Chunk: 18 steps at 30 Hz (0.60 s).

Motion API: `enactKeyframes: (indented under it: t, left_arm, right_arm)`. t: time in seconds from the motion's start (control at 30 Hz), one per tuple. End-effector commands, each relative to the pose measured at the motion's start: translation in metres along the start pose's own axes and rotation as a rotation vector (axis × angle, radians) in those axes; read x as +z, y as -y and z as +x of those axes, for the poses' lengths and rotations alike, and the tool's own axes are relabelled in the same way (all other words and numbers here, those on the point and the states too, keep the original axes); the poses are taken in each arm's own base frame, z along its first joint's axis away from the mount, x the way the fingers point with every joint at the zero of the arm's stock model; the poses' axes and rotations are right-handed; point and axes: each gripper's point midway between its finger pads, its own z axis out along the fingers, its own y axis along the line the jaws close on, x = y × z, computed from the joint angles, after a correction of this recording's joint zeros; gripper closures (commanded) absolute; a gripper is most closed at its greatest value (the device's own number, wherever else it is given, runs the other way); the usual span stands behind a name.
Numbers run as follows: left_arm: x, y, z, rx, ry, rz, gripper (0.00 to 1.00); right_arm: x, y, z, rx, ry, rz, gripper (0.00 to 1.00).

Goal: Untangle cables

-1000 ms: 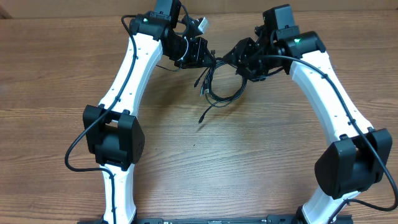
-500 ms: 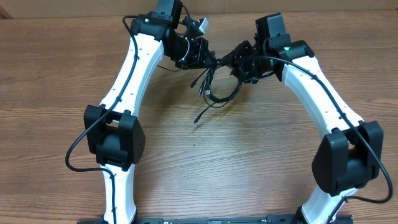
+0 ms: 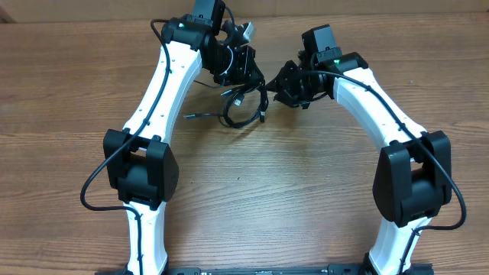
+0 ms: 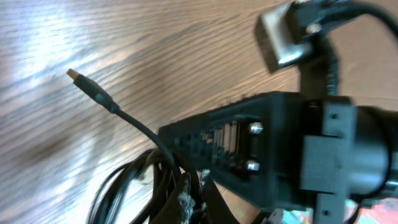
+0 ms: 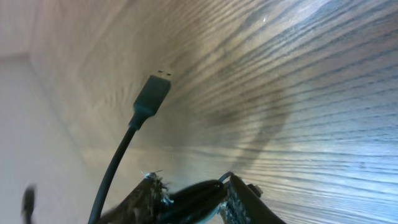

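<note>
The cables [image 3: 243, 107] are a bundle of thin black cords in loose loops at the back middle of the table, hanging between both grippers. My left gripper [image 3: 246, 74] is shut on the top of the bundle; its wrist view shows the strands [image 4: 143, 186] between the fingers [image 4: 194, 198] and a free gold-tipped plug [image 4: 87, 87]. My right gripper [image 3: 280, 84] is part open by a black cable [image 5: 193, 198] at the bundle's right. A loose cable end with a silver-tipped plug [image 5: 152, 93] sticks up beside its fingers [image 5: 189, 199].
A silver-tipped plug end [image 3: 189, 117] hangs in the air left of the bundle. A white connector [image 3: 247, 30] is on the left wrist. The table's back edge meets a wall just behind the arms.
My right gripper has moved left toward the left gripper. The cable loops have swung left with it and bunched up under the left gripper.
</note>
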Motion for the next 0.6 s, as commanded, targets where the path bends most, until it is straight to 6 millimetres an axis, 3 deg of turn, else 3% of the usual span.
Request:
enactKeyframes:
  t: [0.0, 0.07, 0.2, 0.43, 0.57]
  left_arm:
    - [-0.008, -0.006, 0.004, 0.053, 0.002, -0.103, 0.96]
    - [-0.008, -0.031, 0.012, 0.04, -0.024, -0.235, 0.96]
    - [-0.001, -0.045, 0.022, 0.029, -0.059, -0.266, 0.96]
    - [0.01, -0.088, 0.038, -0.061, -0.085, -0.431, 0.96]
    - [0.008, -0.096, 0.038, -0.063, -0.084, -0.477, 0.81]
  right_arm:
    - [-0.001, 0.01, 0.006, -0.138, -0.065, -0.01, 0.66]
    - [-0.003, 0.019, 0.01, -0.159, -0.086, 0.017, 0.66]
    - [-0.007, 0.031, 0.013, -0.183, -0.113, 0.041, 0.64]
    - [-0.011, 0.049, 0.023, -0.217, -0.158, 0.109, 0.58]
    - [-0.012, 0.054, 0.024, -0.211, -0.157, 0.136, 0.54]
